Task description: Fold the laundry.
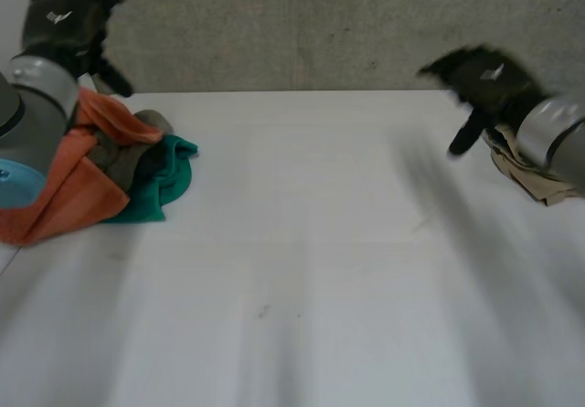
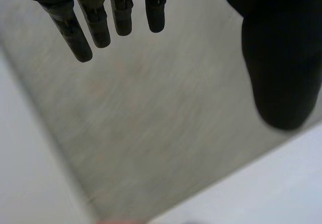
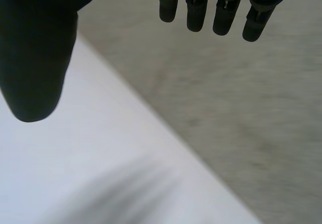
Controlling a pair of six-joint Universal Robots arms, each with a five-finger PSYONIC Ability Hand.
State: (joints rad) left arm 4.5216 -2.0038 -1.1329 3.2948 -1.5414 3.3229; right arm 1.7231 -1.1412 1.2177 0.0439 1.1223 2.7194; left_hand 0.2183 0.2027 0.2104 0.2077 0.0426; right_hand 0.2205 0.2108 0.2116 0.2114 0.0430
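Observation:
A heap of laundry lies at the table's far left: an orange cloth [image 1: 69, 183], a brownish-grey one [image 1: 123, 155] and a teal one [image 1: 164, 183]. My left hand [image 1: 64, 23] is raised above that heap, open and empty; in its wrist view the straight fingers [image 2: 95, 17] and thumb [image 2: 282, 58] point at the grey wall. A beige cloth [image 1: 526, 174] lies crumpled at the far right. Just above it hangs my right hand [image 1: 484, 82], open with nothing in it; its fingers [image 3: 221, 7] and thumb [image 3: 35, 58] are spread over the table's far edge.
The white table [image 1: 302, 270] spreads bare between the two piles. A grey wall [image 1: 302, 23] runs behind its far edge.

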